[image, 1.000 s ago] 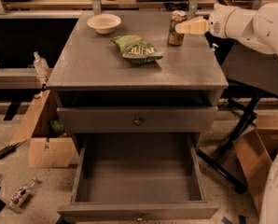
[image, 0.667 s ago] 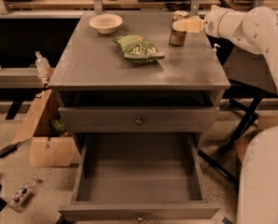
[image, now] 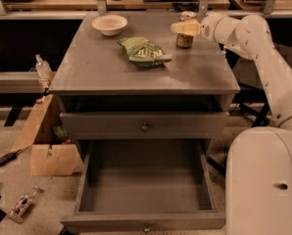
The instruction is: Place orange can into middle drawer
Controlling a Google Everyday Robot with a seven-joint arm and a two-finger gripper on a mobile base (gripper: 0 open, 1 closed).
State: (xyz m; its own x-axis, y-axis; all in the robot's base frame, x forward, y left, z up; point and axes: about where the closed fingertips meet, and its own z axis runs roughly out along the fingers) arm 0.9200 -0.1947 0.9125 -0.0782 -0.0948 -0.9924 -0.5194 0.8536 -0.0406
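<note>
The orange can stands upright at the back right of the grey cabinet top. It looks dark, with a silver top. My gripper reaches in from the right at the can's upper half and crosses in front of it. The middle drawer is pulled out wide below, with a deep boxy inside that holds nothing and a small knob on its front edge. My white arm runs down the right side of the view.
A green snack bag lies mid-top, left of the can. A cream bowl sits at the back left. The shallower upper drawer front is shut. A cardboard box and clutter lie on the floor at left.
My gripper has moved left from beside the can to across its upper half. The can, bag and bowl have not moved.
</note>
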